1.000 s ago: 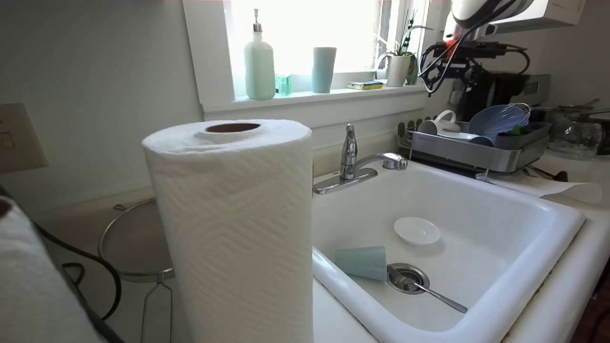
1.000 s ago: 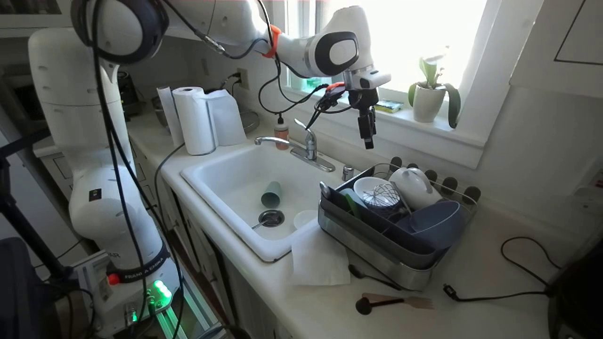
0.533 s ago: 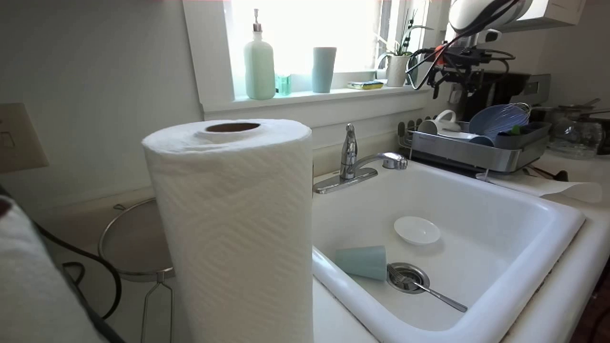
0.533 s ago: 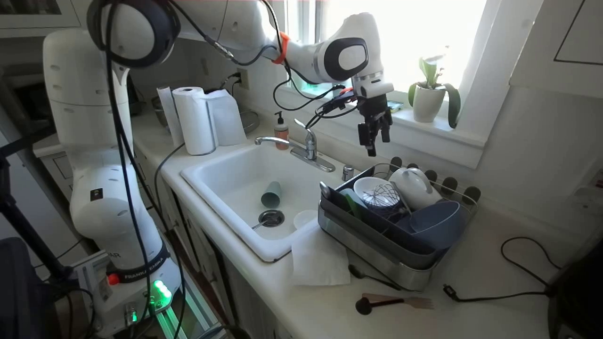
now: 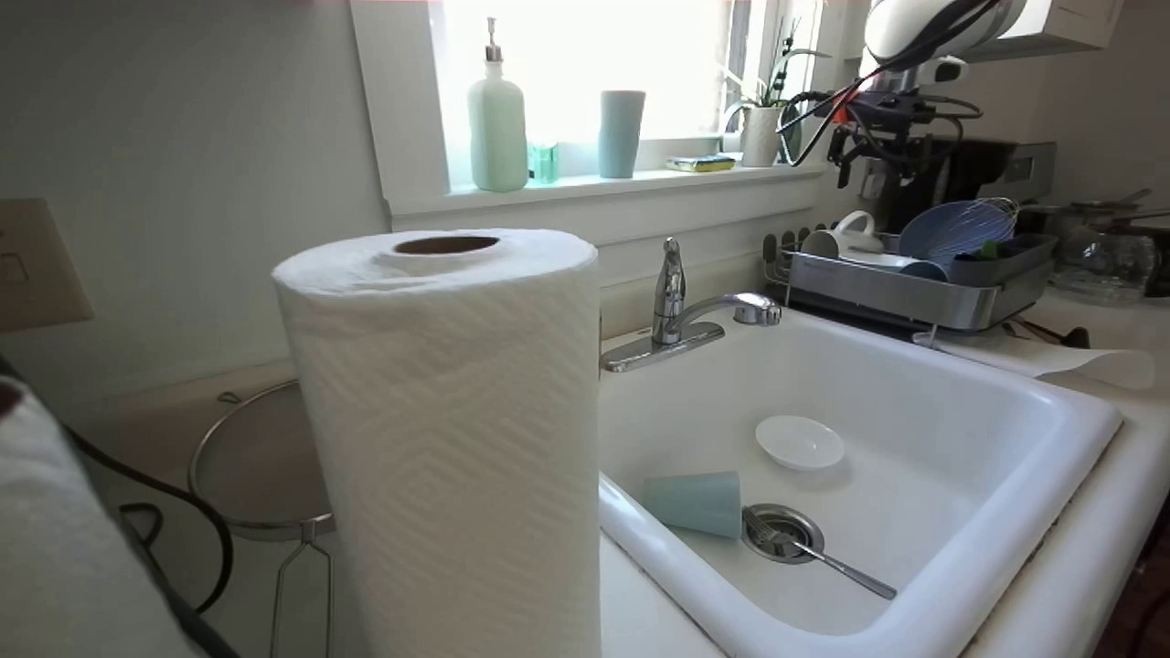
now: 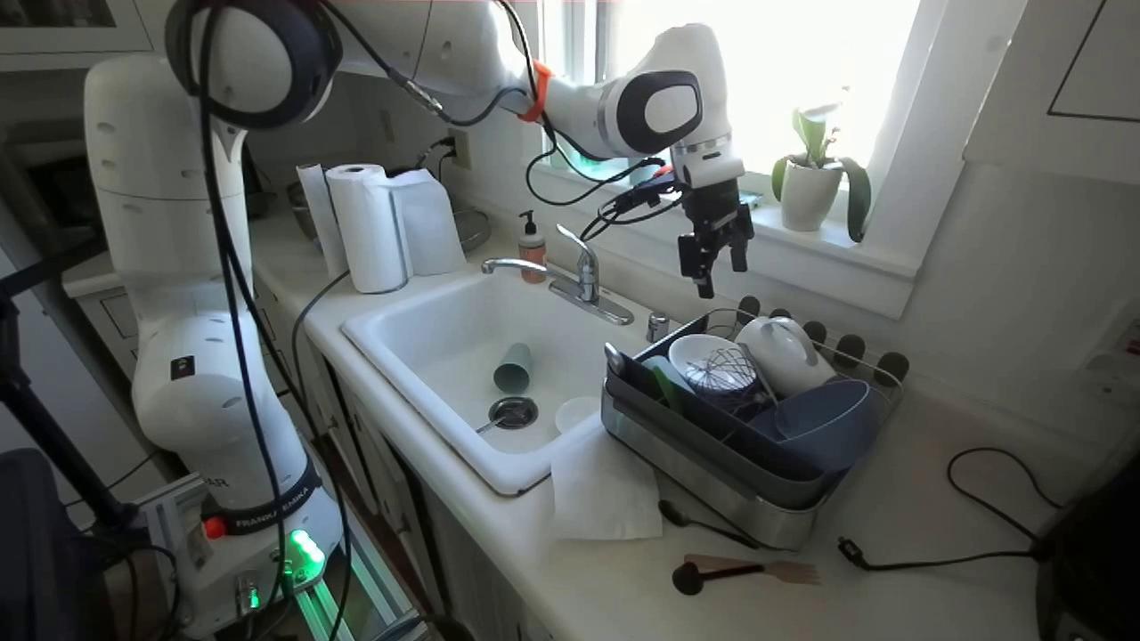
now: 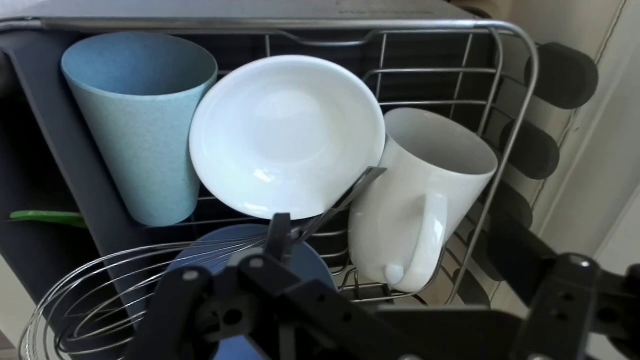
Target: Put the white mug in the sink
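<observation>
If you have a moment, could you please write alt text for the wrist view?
A white mug sits tilted in a dish rack, its mouth toward the upper right and its handle showing. Left of it is a white bowl, then a pale blue tumbler. Open black jaws, holding nothing, show along the bottom edge.

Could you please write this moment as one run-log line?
gripper: open, above dish rack | white mug: tilted in dish rack, ungrasped | sink: holds tumbler, white dish, fork | task: not yet done
</observation>
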